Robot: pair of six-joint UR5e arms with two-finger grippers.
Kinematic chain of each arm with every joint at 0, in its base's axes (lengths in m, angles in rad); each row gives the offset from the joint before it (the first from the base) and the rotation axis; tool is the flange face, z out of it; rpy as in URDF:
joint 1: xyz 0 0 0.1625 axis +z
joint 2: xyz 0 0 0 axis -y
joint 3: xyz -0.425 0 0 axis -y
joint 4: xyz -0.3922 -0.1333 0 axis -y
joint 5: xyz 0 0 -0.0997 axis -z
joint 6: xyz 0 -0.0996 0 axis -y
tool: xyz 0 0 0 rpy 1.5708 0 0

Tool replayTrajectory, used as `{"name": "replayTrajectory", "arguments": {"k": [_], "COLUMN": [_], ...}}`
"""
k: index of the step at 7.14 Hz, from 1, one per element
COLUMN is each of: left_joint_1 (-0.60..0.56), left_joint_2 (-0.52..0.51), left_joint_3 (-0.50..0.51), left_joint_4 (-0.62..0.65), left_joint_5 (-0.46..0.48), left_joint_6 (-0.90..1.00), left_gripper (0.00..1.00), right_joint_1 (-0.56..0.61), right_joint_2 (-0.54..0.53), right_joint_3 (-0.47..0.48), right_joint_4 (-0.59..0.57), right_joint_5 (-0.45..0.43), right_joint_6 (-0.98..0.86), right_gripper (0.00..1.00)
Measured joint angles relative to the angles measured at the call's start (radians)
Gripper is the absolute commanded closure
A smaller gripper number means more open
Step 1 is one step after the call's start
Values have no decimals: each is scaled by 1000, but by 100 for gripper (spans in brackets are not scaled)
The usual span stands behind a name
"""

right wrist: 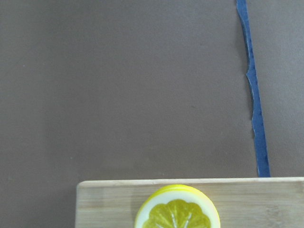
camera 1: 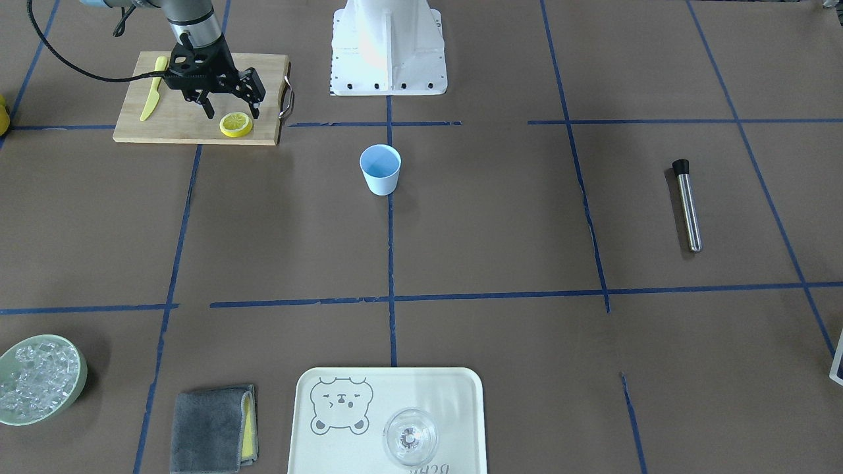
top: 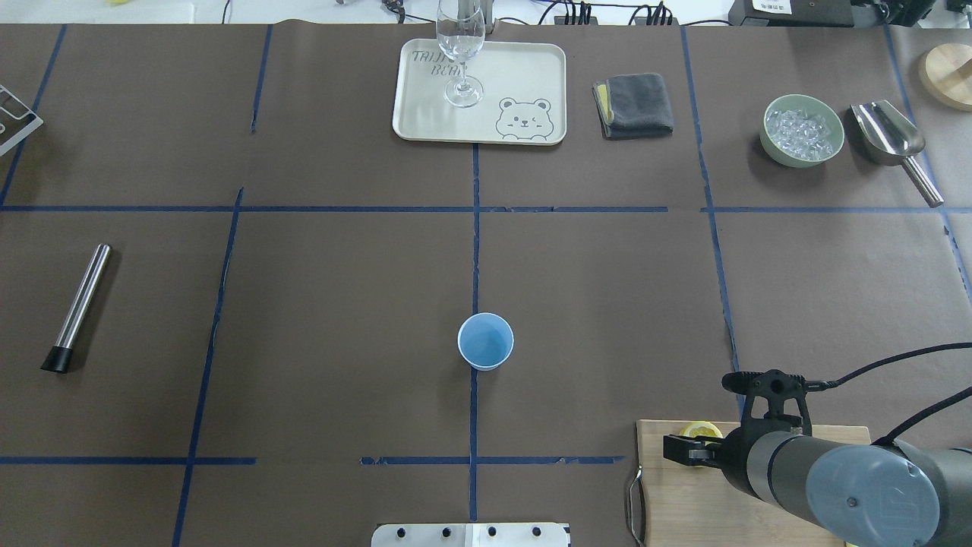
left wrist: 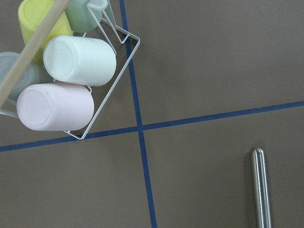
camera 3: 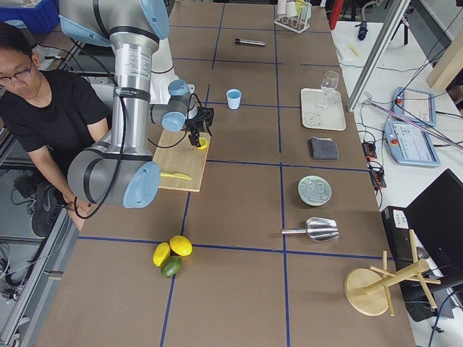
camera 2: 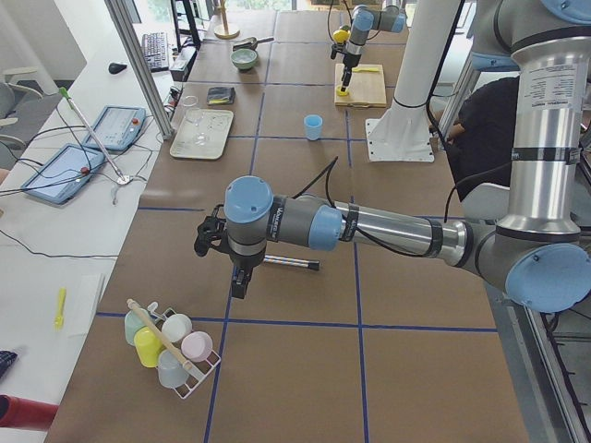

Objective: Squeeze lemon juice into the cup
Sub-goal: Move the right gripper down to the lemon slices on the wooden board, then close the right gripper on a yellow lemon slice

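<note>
exterior front-facing view, upper left: the right gripper [camera 1: 233, 113] hangs over the cutting board [camera 1: 172, 126], jaws spread wide and empty. the lemon [camera 1: 236, 124] lies flat near the board's lower edge, showing between and just below the fingertips. the cup [camera 1: 380, 169] stands upright near the frame's centre, well apart from the board. the step in hand looks like the reach for the slice; nothing is squeezed yet. next it likely must drop, close on the rind, lift and carry it over the cup. the left gripper [camera 2: 238, 282] hangs near the middle of the exterior left view; whether its jaws are parted i cannot tell.
</note>
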Motion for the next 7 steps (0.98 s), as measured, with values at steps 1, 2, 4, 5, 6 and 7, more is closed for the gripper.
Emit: {"name": "replayTrajectory", "arguments": {"k": [1,2,4,5,6,7], "left_joint_1": [0,0,0,0,0,0], "left_joint_2": [0,-1,-2,-4,-6,-8], "left_joint_3": [0,0,0,1,3,4], "left_joint_4": [0,0,0,0,0,0], "left_joint_5": [0,-1,-1,-2,-2,-2], "left_joint_6": [0,0,0,0,0,0], "left_gripper": [0,0,0,0,0,0], "right_joint_1": [-4,-8,-13,-16,-17,-18], "right_joint_2": [2,2,4,6,7,9], "right_joint_3": [-12,-23,-36,-38,-39,-39], "right_joint_4": [0,0,0,0,0,0], "right_joint_5": [0,0,1,1,3,4], "right_joint_6": [-1,-2,-3,-3,-3,-4], "right_gripper": [0,0,2,4,8,14]}}
